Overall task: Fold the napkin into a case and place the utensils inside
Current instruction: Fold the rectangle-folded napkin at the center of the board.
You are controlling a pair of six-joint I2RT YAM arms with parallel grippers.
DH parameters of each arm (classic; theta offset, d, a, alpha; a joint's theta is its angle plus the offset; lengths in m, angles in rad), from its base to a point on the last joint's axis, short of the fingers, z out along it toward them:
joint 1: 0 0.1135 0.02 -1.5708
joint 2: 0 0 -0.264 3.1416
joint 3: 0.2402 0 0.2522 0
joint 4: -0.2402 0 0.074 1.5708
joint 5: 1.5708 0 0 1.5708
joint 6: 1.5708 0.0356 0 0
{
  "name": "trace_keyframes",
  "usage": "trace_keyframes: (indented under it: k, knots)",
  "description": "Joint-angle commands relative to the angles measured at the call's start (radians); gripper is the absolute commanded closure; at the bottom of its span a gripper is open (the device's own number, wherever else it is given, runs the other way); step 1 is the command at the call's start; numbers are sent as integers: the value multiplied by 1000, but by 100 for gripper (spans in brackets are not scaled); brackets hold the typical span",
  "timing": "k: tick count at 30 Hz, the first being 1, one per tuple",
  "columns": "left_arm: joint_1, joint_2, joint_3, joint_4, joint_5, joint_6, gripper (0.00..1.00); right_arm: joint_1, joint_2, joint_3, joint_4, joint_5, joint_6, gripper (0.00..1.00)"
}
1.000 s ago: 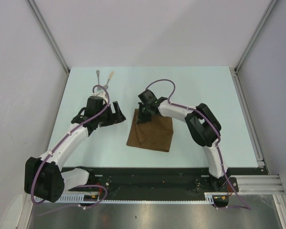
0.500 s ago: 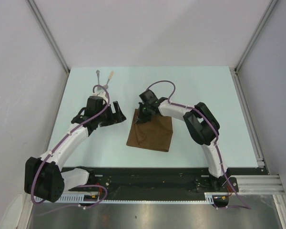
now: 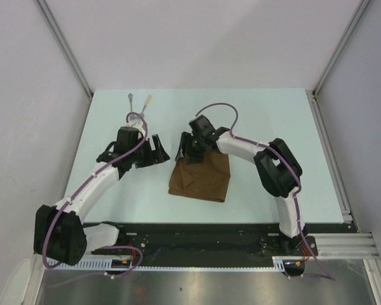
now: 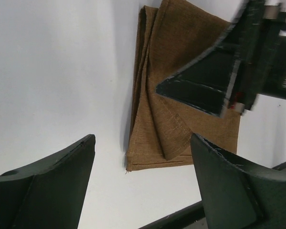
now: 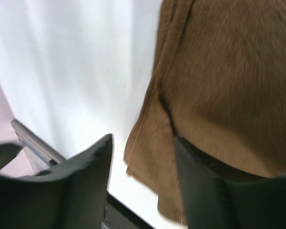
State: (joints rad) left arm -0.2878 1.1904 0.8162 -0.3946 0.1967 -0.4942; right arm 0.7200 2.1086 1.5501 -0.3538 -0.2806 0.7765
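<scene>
The brown napkin [image 3: 202, 180] lies folded into a rough square on the pale table, with loose layers along its left side [image 4: 181, 109]. My right gripper [image 3: 189, 147] stands open over the napkin's far left corner. In its wrist view [image 5: 143, 186] the cloth [image 5: 219, 86] lies beneath its right finger, and a frayed edge shows between the jaws. My left gripper [image 3: 157, 151] hovers open just left of the napkin, with part of the napkin showing between its fingers [image 4: 140, 186]. Two utensils [image 3: 132, 101] [image 3: 147, 101] lie at the far left, apart from both grippers.
A black rail [image 3: 197, 232] runs along the near table edge, past the napkin's near hem. A metal strip [image 3: 330, 159] borders the right side. White walls close in the far end and both sides. The right gripper's dark body [image 4: 229, 71] looms over the napkin in the left wrist view.
My right gripper has gone from shut to open, letting go of the napkin's far left corner, and has risen slightly. The left gripper's jaws have narrowed a little.
</scene>
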Motion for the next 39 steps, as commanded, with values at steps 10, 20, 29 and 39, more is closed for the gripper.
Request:
trace_keyframes:
  k: [10, 20, 29, 39]
  knots:
    - [-152, 302, 204, 106, 233, -23, 54, -74, -534, -531, 174, -109, -60, 51]
    - [-261, 552, 291, 159, 287, -55, 70, -82, -582, -840, 410, -175, -5, 71]
    - [-260, 592, 304, -8, 126, 84, 73, -143, -654, -953, 415, -200, -23, 73]
    - [-228, 387, 295, -199, -72, 209, 77, -217, -754, -1009, 357, -193, -43, 73]
